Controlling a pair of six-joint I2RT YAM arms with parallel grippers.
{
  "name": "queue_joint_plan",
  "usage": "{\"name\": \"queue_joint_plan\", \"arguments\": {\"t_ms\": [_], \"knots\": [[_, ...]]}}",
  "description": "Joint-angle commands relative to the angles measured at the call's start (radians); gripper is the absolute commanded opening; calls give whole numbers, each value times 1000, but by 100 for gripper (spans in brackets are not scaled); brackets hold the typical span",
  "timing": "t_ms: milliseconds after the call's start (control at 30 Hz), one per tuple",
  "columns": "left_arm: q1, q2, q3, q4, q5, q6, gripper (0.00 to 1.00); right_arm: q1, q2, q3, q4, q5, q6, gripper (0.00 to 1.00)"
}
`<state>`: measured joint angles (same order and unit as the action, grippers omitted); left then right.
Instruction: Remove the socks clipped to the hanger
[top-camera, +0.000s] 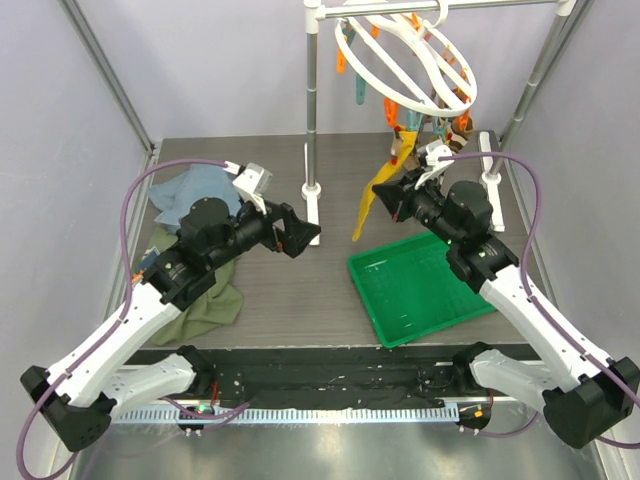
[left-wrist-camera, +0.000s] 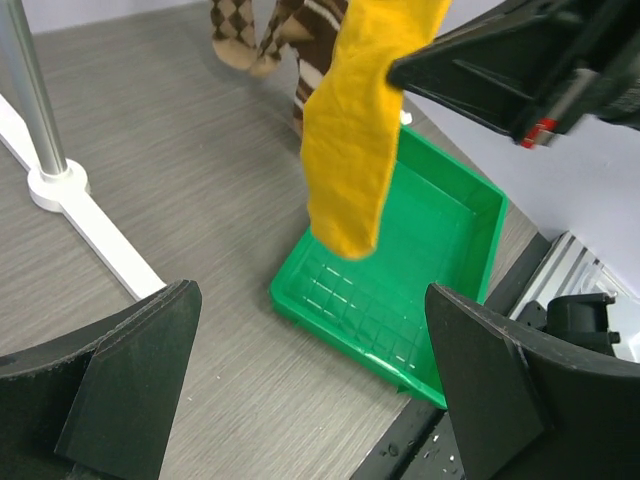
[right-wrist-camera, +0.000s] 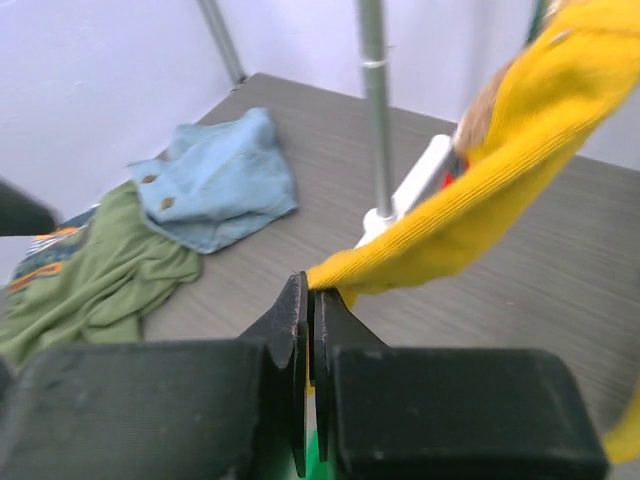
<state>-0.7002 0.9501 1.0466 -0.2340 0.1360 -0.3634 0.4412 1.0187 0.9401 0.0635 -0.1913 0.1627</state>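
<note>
The yellow sock (right-wrist-camera: 480, 190) is soft, light knit cloth. It will stretch and sag rather than hold a shape, and under a pull it will likely lengthen before its clip lets go. A hold high up, close to the clip, should pass the pull on more directly. A hold low down mostly takes up slack (and a thin pinch of knit can slip out).

It hangs from the hanger (top-camera: 405, 50) over the far right part of the surface, its loose end dangling above the far edge of the green tray (left-wrist-camera: 470, 215). The right pincer (right-wrist-camera: 312, 295) is closed and seems to nip the sock's side edge at its very tips, part-way down its length, drawing the cloth to a point. The left pincer (top-camera: 300, 235) stands wide open and empty, near the middle of the surface and facing the socks.

A diamond-patterned sock (left-wrist-camera: 240, 35) and a striped sock (left-wrist-camera: 315, 40) hang just behind the yellow one.

Much is hard to read:
- Both wrist views cut the socks off at the top.
- From above, the clips and sock tops merge into one tangle, so I cannot tell which clip holds which sock, or count them.
- How much cloth sits between the closed jaws is hidden too.
</note>
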Motion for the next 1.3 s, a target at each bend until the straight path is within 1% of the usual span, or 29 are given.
{"name": "queue_joint_plan", "arguments": {"t_ms": [0, 67, 133, 267, 300, 467, 567, 667, 733, 767, 800, 833, 867, 933, 967, 1000, 1033, 1067, 1100, 1133, 1167, 1233, 1267], "knots": [[-4, 81, 70, 44, 31, -34, 99, 65, -40, 80, -16, 29, 58, 1], [-4, 120, 113, 36, 89, -48, 97, 80, -51, 92, -25, 45, 72, 1], [-5, 177, 174, 32, 117, -55, 96, 82, -66, 106, -27, 41, 109, 1], [-25, 256, 242, 33, 96, -40, 96, 83, -74, 112, 7, -14, 185, 1], [-34, 284, 262, 39, 93, -39, 96, 88, -74, 111, 19, -17, 195, 1], [-80, 335, 299, 85, 137, -31, 96, 100, -66, 126, 58, 3, 245, 1], [-116, 354, 309, 102, 116, 1, 96, 113, -58, 117, 94, 9, 290, 1], [-143, 380, 316, 101, 25, 38, 96, 129, -58, 105, 119, 9, 320, 1], [-145, 394, 316, 99, -45, 37, 88, 136, -60, 98, 122, 13, 330, 1], [-145, 406, 317, 99, -71, 34, 73, 137, -63, 97, 119, 15, 339, 1], [-145, 407, 319, 101, -100, 31, 60, 139, -68, 92, 119, 15, 343, 1], [-150, 414, 322, 101, -113, 29, 46, 139, -68, 89, 116, 15, 345, 1], [-153, 412, 325, 95, -127, 24, 24, 140, -69, 88, 104, 18, 353, 1], [-156, 409, 340, 66, -161, 5, 5, 140, -72, 92, 79, 27, 356, 1], [-156, 403, 345, 53, -161, -3, 0, 140, -71, 97, 46, 32, 353, 1], [-156, 398, 348, 41, -148, -5, 0, 140, -74, 110, 24, 35, 347, 3], [-156, 392, 346, 19, -142, -8, 0, 139, -77, 117, 6, 44, 342, 7], [-157, 385, 346, 1, -113, -14, 0, 139, -78, 126, -34, 53, 339, 19], [-156, 381, 346, -17, -104, -22, 0, 139, -83, 149, -57, 64, 334, 27], [-156, 380, 349, -62, -78, -28, 0, 139, -85, 164, -94, 107, 336, 35], [-157, 371, 345, -73, -56, -32, 0, 139, -86, 180, -156, 128, 343, 47], [-157, 358, 320, -79, 11, -39, 0, 140, -77, 238, -214, 174, 351, 55], [-156, 354, 313, -77, 36, -40, 0, 140, -72, 255, -256, 229, 351, 65]]}}
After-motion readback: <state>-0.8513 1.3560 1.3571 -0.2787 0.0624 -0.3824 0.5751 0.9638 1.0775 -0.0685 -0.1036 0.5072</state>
